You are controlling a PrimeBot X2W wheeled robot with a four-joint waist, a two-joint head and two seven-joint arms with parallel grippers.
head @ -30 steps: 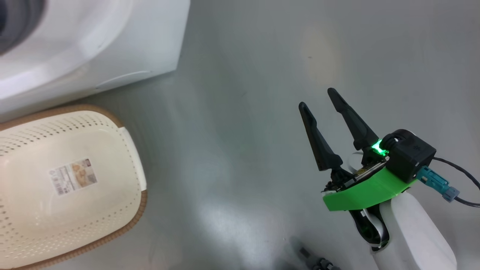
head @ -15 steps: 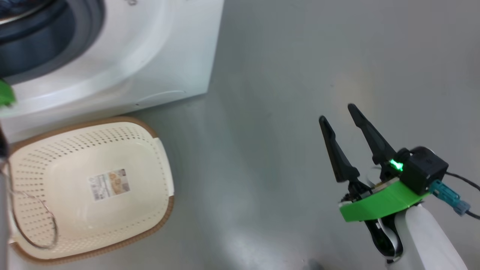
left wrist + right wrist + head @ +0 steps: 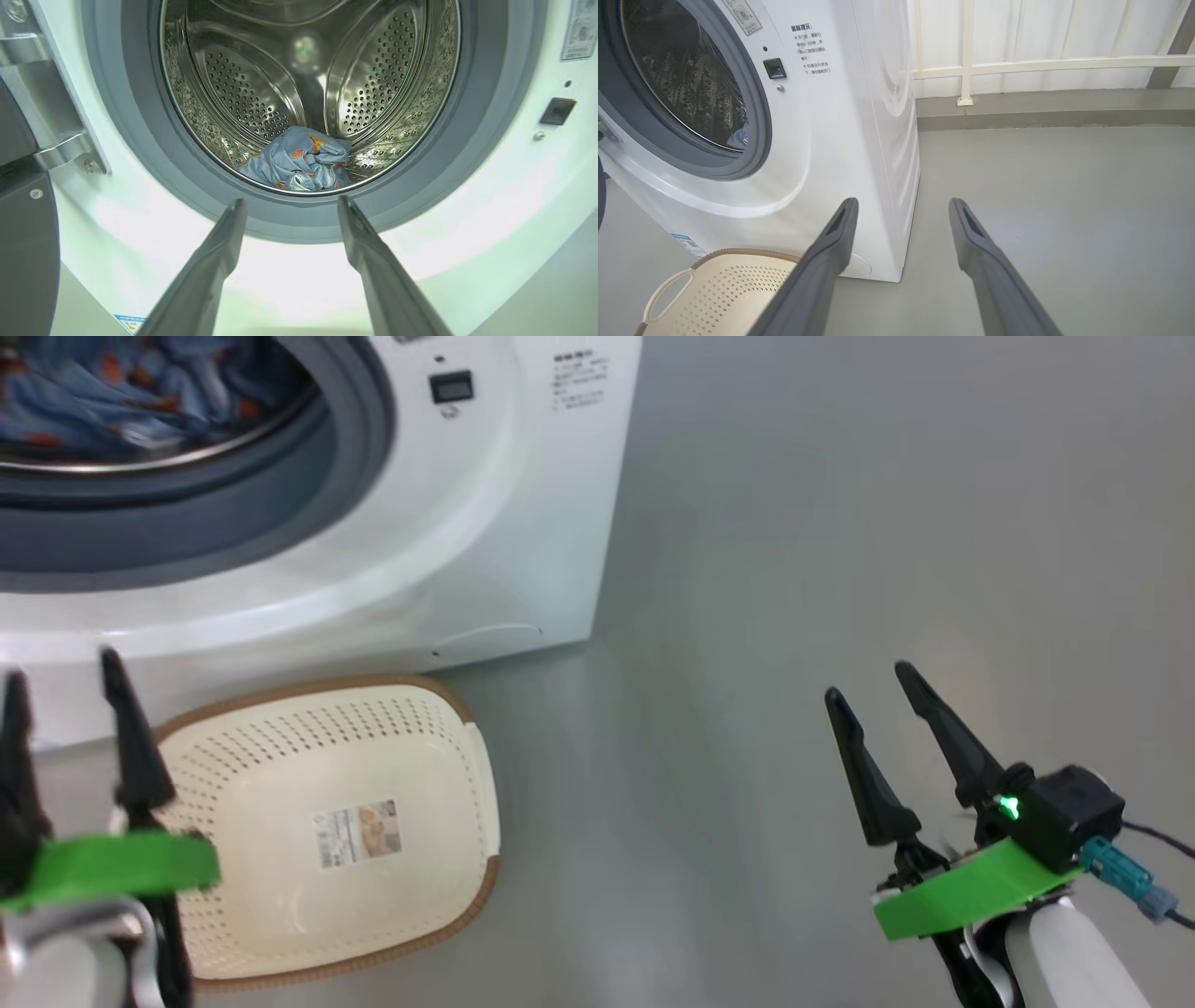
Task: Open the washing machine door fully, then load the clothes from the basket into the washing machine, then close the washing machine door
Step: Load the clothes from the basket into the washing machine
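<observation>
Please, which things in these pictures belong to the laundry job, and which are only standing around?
Belong to the job:
washing machine
its open door
clothes, in the drum
basket, empty
left tool and right tool, both open

Only standing around:
white railing
grey floor
sticker on the basket's bottom

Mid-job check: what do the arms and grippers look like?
The left gripper and right gripper each have two long, tapered dark fingers on a bright green bracket above a pale forearm. The right wrist also carries a black box with a green light and a teal connector on a black cable.
</observation>
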